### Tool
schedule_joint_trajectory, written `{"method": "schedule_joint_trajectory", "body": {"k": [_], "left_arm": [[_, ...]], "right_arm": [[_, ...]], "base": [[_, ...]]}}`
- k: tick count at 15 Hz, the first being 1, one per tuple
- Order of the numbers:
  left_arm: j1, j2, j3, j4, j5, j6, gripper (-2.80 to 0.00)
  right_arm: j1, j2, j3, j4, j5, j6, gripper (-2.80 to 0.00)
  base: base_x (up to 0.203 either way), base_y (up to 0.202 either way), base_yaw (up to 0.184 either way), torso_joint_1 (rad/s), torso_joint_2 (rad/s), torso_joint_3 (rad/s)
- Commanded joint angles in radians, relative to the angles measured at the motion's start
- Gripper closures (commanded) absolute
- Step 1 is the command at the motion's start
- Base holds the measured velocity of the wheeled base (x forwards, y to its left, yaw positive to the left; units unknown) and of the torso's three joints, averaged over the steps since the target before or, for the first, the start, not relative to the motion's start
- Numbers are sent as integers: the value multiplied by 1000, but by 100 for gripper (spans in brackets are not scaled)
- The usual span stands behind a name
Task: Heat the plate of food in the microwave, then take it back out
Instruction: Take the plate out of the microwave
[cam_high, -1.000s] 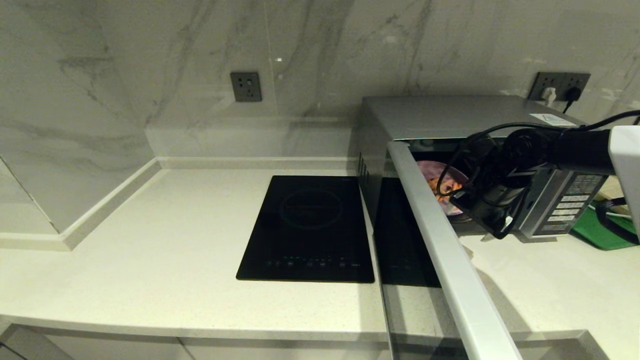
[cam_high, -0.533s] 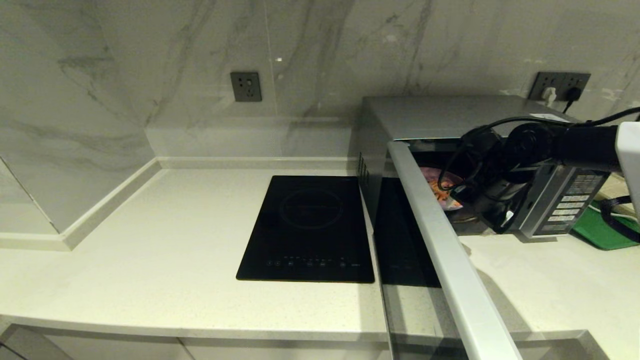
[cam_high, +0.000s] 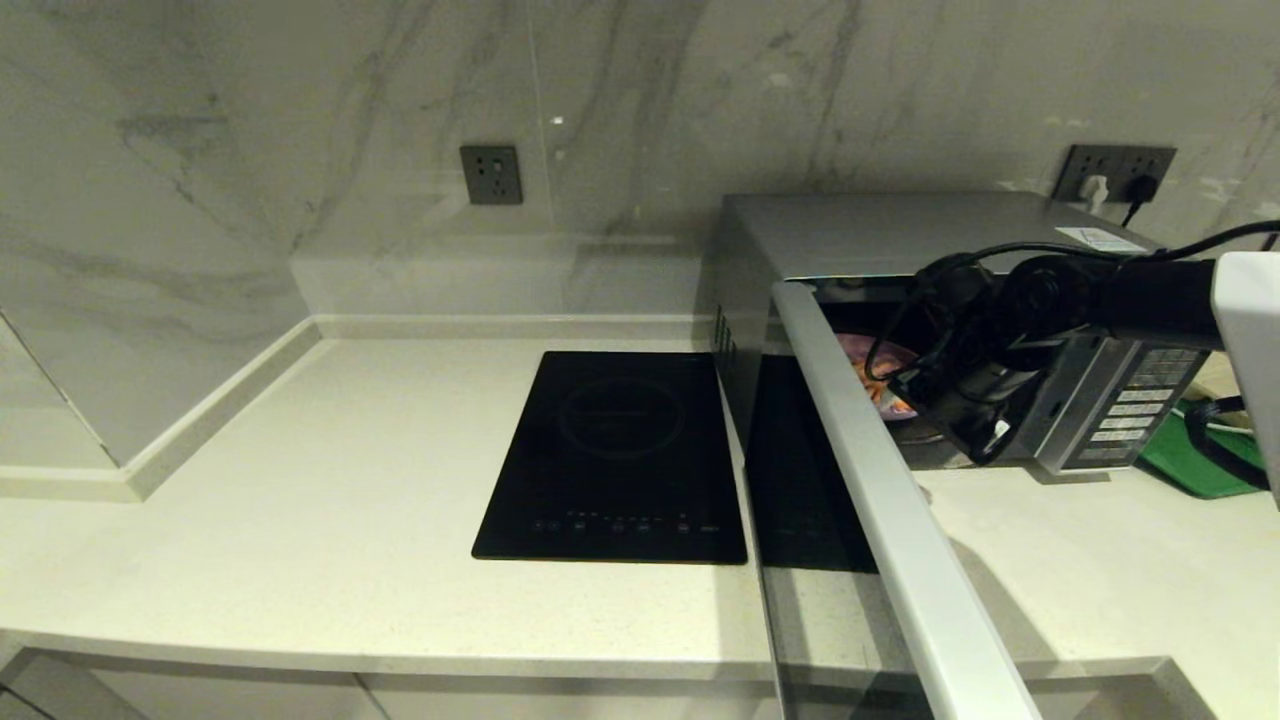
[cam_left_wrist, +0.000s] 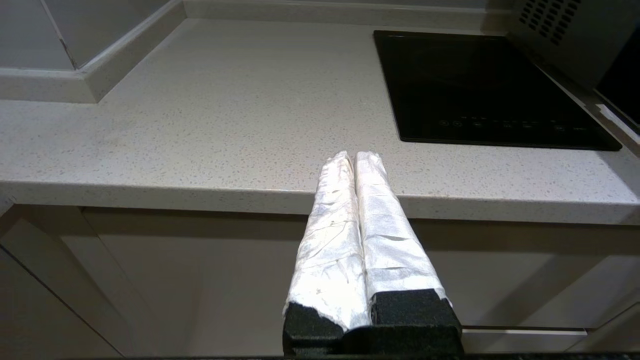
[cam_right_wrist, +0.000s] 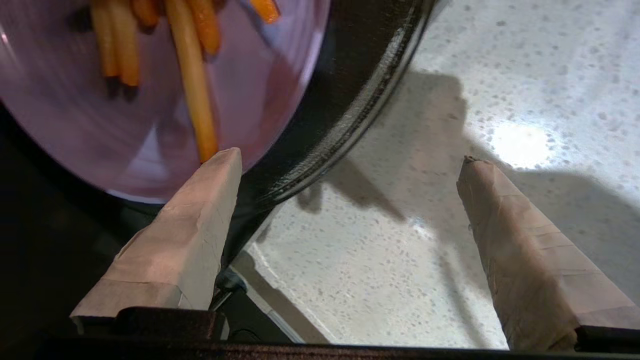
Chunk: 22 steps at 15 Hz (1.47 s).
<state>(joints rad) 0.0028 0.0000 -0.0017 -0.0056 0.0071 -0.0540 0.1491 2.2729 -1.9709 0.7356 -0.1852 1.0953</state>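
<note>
The microwave (cam_high: 900, 240) door hangs wide open. Inside, the plate of food (cam_right_wrist: 150, 100) sits on the dark round tray (cam_right_wrist: 350, 100). The right gripper (cam_right_wrist: 350, 160) is at the doorway, fingers spread wide, holding nothing, with one finger by the plate's rim at about five o'clock. Whether the plate is going in or coming out cannot be told. If out, the gripper must pinch the rim. The left gripper (cam_left_wrist: 356, 160) rests closed and empty by the bench (cam_left_wrist: 200, 125) edge.
</note>
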Motion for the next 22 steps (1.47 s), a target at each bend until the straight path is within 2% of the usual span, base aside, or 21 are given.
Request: {"method": "schedule_joint_trajectory", "body": {"k": [1,7,10,13,16,18,22], "left_arm": [[0,0,0,-1,1,0,0],[0,0,0,-1,1,-1,0],[0,0,0,-1,1,-1,0],[0,0,0,-1,1,-1,0],[0,0,0,-1,1,-1,0],[0,0,0,-2,1,-1,0],[0,0,0,-1,1,-1,0]], "right_arm": [[0,6,1,-4,3,6,-280],[-8,-18,13,-4,15,22,-280],[-26,-46,78,-30,96,49,-280],[-42,-126,277,-194,138,40,-280],[-51,-244,486,-379,172,-44,-280],[-65,-267,545,-496,220,-92,-280],[-81,-279,570,-584,327,-97,-280]], "base": [[0,0,0,0,0,0],[0,0,0,0,0,0],[0,0,0,0,0,0],[0,0,0,0,0,0],[0,0,0,0,0,0],[0,0,0,0,0,0],[0,0,0,0,0,0]]}}
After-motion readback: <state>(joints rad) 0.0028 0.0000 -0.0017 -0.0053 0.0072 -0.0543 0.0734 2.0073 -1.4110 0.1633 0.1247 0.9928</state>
